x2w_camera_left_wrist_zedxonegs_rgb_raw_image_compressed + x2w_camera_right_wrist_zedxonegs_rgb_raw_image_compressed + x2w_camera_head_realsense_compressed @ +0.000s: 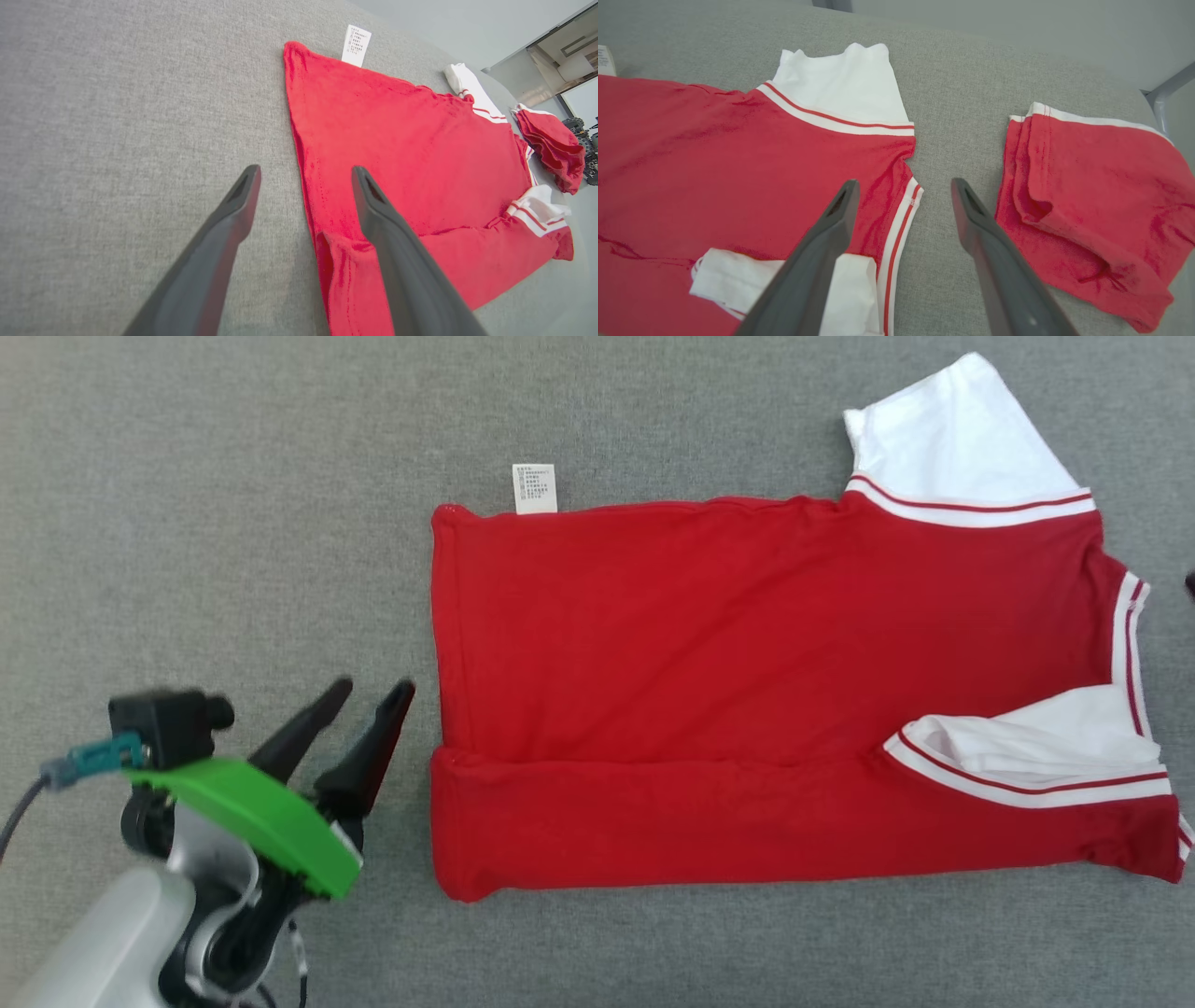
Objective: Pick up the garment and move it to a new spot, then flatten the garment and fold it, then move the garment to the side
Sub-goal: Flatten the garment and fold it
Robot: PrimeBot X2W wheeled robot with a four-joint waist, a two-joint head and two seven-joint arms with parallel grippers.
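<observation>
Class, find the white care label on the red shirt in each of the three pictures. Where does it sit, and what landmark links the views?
Head view: label upper, left of centre, sticking out past the shirt's far edge.
Left wrist view: label top centre, beyond the shirt's corner.
Right wrist view: label cut off at the left edge, upper part.
Shared landmark: the flat white sleeve.

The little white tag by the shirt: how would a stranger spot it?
On the grey surface lies a large red shirt. Along its far edge, near the hem corner, a care label pokes out onto the grey. Unlike the broad white sleeves at the other end, it is a small rectangle with printed lines.
</observation>
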